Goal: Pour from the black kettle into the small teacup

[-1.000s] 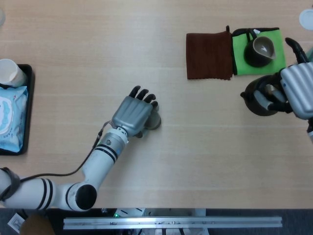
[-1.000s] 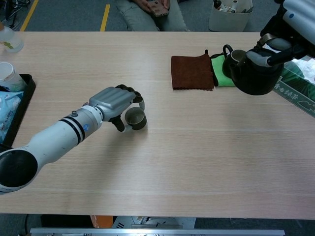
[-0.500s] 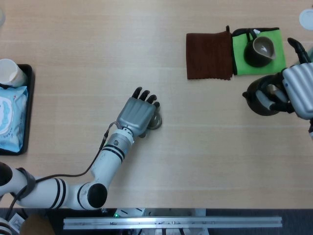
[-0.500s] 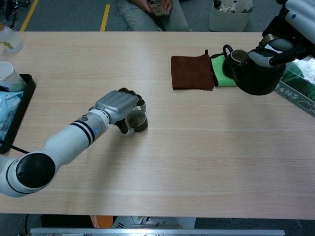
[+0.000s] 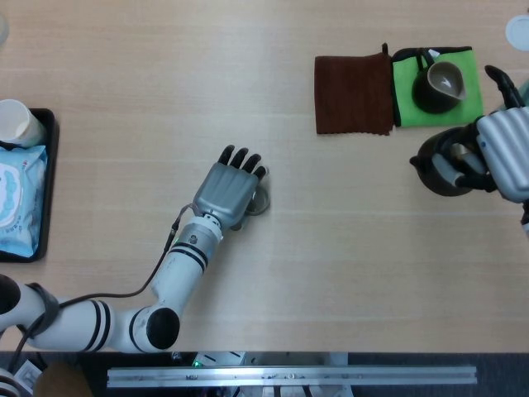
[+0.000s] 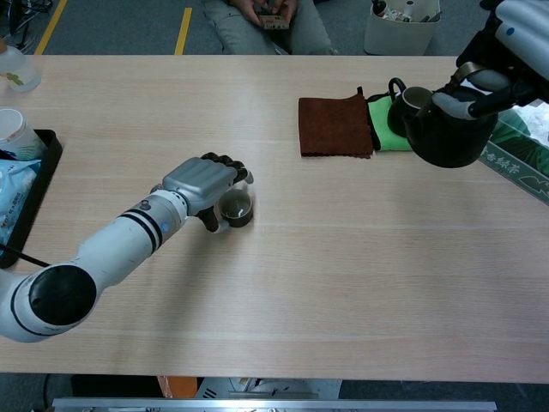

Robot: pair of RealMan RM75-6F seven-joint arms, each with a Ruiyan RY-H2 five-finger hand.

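Black kettle (image 6: 442,133) hangs lifted near the table's (image 6: 343,275) right edge, the right hand's (image 5: 506,153) fingers wrapped through its handle. Mid-table, toward the left, the left hand (image 6: 201,186) opens round the teacup (image 6: 234,208), letting it go. So this looks like the carry before the pour: next the kettle must cross to the cup, well apart, and tip spout-first. Count: one kettle, one teacup, one pitcher (image 5: 438,84) on a green cloth (image 5: 409,91), one brown cloth (image 5: 353,94).
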